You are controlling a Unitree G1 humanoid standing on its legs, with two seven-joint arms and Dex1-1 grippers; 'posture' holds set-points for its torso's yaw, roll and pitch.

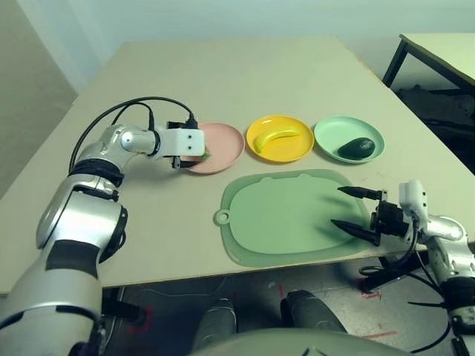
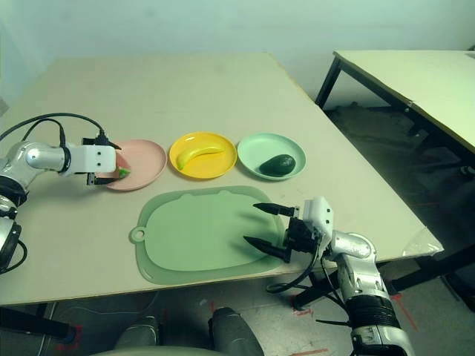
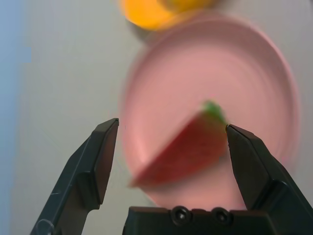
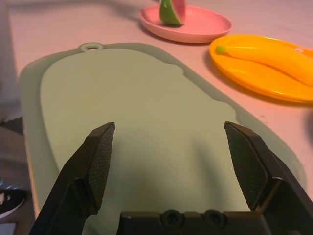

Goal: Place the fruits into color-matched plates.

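The red watermelon wedge (image 3: 190, 147) with its green rind lies on the pale pink plate (image 1: 226, 141), near the plate's left rim. My left gripper (image 3: 171, 128) hangs open over it, one finger on either side of the wedge and neither touching it. On the yellow plate (image 1: 297, 152) rests the curved banana (image 1: 276, 137). The dark green avocado (image 1: 356, 147) sits in the mint green plate (image 1: 330, 133). My right gripper (image 1: 336, 206) is open and holds nothing, low over the right end of the green mat (image 1: 282, 215).
The large green mat lies in front of the three plates, close to the table's near edge (image 1: 185, 271). A black cable (image 1: 126, 111) loops above my left wrist. A second table (image 2: 415, 74) stands off to the right.
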